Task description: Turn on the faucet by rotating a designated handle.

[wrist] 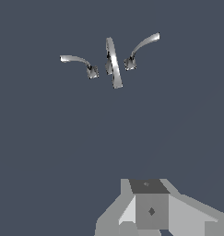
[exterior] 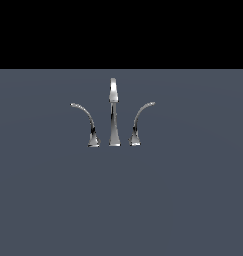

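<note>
In the exterior view the faucet (exterior: 113, 112) stands upright on a plain grey floor (exterior: 193, 200), its spout arching up and over toward the front. The handle (exterior: 139, 122) rises from its flared base just beside the spout, on the exterior view's right, and its tip curves away to that side. No writing shows on anything.

In the wrist view the handle (wrist: 140, 50) lies well apart from the gripper (wrist: 150, 209); whether its fingers are wide or narrow cannot be told.

Flat slate-grey floor (exterior: 43, 200), black backdrop (exterior: 121, 30)
</note>
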`<state>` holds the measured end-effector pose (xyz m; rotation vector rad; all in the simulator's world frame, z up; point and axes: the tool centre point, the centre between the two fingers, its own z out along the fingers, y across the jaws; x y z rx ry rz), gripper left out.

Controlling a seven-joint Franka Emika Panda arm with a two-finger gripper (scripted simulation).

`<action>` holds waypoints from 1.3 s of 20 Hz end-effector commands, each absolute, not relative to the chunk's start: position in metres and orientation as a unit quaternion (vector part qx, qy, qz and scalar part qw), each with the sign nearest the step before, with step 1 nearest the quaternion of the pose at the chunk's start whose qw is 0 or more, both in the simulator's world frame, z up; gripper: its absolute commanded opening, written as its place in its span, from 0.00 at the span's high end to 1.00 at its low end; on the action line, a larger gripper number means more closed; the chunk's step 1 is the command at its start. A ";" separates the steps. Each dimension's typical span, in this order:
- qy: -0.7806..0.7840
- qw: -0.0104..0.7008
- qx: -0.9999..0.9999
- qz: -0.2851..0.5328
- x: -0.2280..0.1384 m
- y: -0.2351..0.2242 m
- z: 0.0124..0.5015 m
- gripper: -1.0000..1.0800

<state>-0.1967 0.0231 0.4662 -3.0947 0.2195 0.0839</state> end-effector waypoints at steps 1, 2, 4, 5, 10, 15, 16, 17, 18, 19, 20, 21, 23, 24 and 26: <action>0.101 0.027 -0.994 0.029 -0.178 0.021 0.460 1.00; 0.115 0.031 -0.992 0.029 -0.170 0.020 0.456 1.00; 0.145 0.037 -0.988 0.031 -0.153 0.018 0.449 1.00; 0.159 0.040 -0.986 0.032 -0.145 0.017 0.445 1.00; 0.234 0.050 -0.970 0.037 -0.103 0.009 0.423 1.00; 0.309 0.055 -0.948 0.040 -0.064 -0.001 0.395 1.00; 0.324 0.056 -0.943 0.041 -0.056 -0.003 0.389 1.00; 0.339 0.056 -0.938 0.041 -0.048 -0.006 0.382 1.00; 0.354 0.056 -0.933 0.042 -0.041 -0.008 0.376 1.00; 0.369 0.055 -0.927 0.042 -0.034 -0.011 0.369 1.00; 0.384 0.055 -0.921 0.042 -0.027 -0.014 0.362 1.00; 0.399 0.054 -0.914 0.042 -0.020 -0.017 0.355 1.00; 0.428 0.052 -0.901 0.042 -0.006 -0.022 0.341 1.00; 0.442 0.051 -0.894 0.041 0.001 -0.025 0.333 1.00; 0.471 0.048 -0.880 0.040 0.013 -0.032 0.318 1.00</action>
